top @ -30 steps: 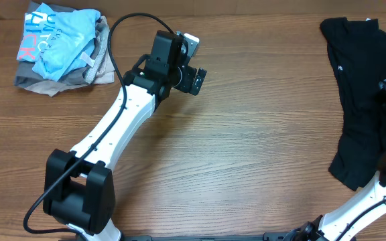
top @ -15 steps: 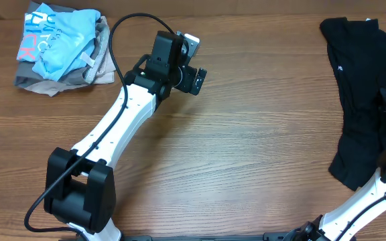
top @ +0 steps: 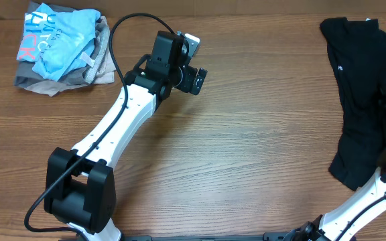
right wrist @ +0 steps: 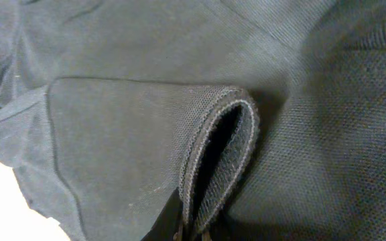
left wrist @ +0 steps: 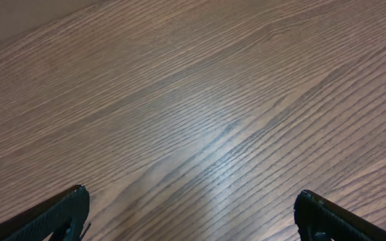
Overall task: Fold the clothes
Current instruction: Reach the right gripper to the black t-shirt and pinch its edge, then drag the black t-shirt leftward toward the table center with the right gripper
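My right tool [right wrist: 189, 231] just snapped shut. The jaws were apart a second ago; now they're pinched on a doubled hem [right wrist: 233, 120] of the black garment [right wrist: 133, 147]. In the wrist view the ribbed edge loops up out of the fingertips, so I've caught fabric, not air. In the overhead view that tool sits at the far right edge over the garment, dark on dark and hard to separate. It has nudged slightly toward the frame edge compared with a second back.

The garment hasn't shifted. It lies crumpled along the right side of the surface [top: 246, 154], running from the far corner toward my right arm's base, with a small white logo [top: 339, 67] facing up.

My left tool [left wrist: 191, 217] is unchanged: jaws wide apart, holding nothing, over bare wood, well apart from the garment. The blue and grey pile [top: 59, 47] sits in the far left corner, same as before.

Meaning: the grasp is made, but folding hasn't begun. The likely next step is to lift the garment up off the table. The risk is the thin edge pinch, which may slip or bunch when pulled.
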Controlling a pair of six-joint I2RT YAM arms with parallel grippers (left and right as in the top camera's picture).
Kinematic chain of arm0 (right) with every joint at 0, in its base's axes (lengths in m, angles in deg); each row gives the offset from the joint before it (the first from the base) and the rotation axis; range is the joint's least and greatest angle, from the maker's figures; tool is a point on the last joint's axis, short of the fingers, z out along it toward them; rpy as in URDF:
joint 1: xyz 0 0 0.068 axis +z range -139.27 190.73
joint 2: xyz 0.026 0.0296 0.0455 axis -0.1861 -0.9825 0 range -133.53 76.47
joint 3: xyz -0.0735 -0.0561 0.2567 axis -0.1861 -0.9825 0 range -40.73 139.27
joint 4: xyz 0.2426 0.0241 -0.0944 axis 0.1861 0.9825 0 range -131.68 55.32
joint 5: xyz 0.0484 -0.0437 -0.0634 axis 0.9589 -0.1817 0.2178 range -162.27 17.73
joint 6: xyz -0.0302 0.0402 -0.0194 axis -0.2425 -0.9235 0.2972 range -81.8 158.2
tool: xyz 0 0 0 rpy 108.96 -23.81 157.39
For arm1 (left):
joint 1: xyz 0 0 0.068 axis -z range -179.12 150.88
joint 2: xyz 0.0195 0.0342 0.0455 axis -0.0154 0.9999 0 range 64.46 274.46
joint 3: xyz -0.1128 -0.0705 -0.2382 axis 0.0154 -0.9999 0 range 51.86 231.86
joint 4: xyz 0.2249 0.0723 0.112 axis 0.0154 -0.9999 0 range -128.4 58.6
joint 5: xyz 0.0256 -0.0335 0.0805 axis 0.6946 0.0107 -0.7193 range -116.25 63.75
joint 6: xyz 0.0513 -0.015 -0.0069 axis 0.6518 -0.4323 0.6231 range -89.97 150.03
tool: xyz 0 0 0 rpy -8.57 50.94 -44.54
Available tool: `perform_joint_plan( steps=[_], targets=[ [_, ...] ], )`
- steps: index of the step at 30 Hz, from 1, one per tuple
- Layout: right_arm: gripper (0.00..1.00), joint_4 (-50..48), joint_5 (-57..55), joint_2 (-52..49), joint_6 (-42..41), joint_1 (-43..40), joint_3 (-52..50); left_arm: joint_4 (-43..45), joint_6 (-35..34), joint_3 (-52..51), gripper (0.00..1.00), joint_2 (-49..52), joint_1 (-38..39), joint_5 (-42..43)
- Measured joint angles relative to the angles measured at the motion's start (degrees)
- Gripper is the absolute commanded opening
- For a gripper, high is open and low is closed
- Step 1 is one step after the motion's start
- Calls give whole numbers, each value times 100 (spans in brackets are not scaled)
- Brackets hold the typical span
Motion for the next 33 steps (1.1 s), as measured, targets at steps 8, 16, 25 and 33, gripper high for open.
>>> perform_joint_plan(
  steps=[8,16,25,33],
  targets=[
    [4,614,260,546,527,149,83,-26,0,170,100,4,0,-61],
    [4,1038,490,1445,1034,914,83,-1167,-11,1578,100,17,-120,-125],
    [4,1287,844,2490,1165,2083,105,-2046,-114,2922,100,17,-721,-129],
    [4,2094,927,2581,1303,3711,131,-2533,-306,3233,100,17,-1403,-127]
  ],
)
